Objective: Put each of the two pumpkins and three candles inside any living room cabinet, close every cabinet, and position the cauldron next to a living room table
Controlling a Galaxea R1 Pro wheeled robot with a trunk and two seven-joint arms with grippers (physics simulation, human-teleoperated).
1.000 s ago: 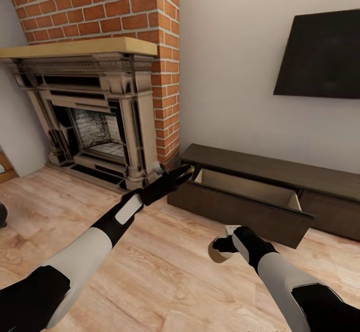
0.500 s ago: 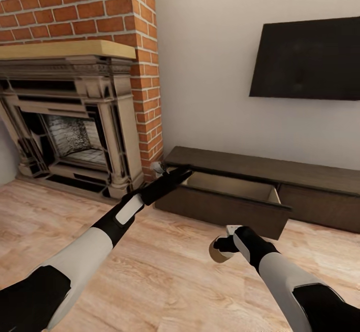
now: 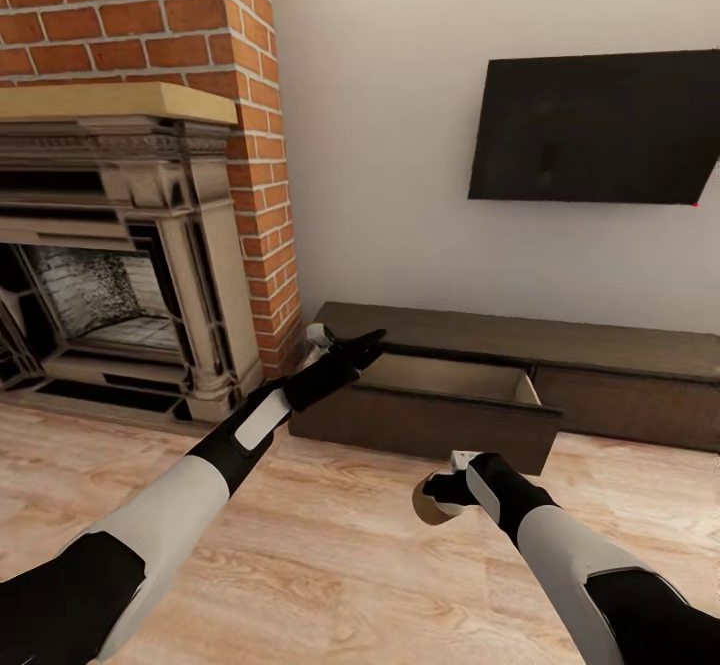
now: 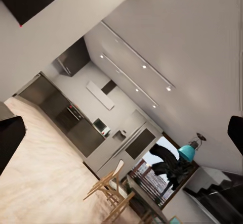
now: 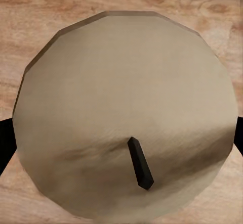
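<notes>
We hold a squat grey-beige candle [image 3: 432,507] in our right gripper [image 3: 440,498], low in the centre-right of the head view, over the pale wooden plank floor [image 3: 330,565]. In the right wrist view the candle's round top and small dark wick [image 5: 140,163] sit square before the camera, with dark finger edges at both sides of it, so we judge the fingers clamped on its flanks; carried wick-up like this, it should set down upright.

The long low dark-brown wooden cabinet [image 3: 620,345] runs along the white wall in the middle right of the frame, under a flat black wall screen [image 3: 595,130]. Its left drawer [image 3: 440,415] stands pulled out, pale beige inside, ready to take the candle, and we see nothing in the part of it that shows.

Our left gripper [image 3: 358,347] reaches toward the drawer's near-left corner, beside the red brick chimney and grey stone fireplace [image 3: 130,245] at the frame's left. Whether its fingers are parted or closed we cannot tell. The candle hangs well short of the drawer, so we judge the carry is not yet finished.
</notes>
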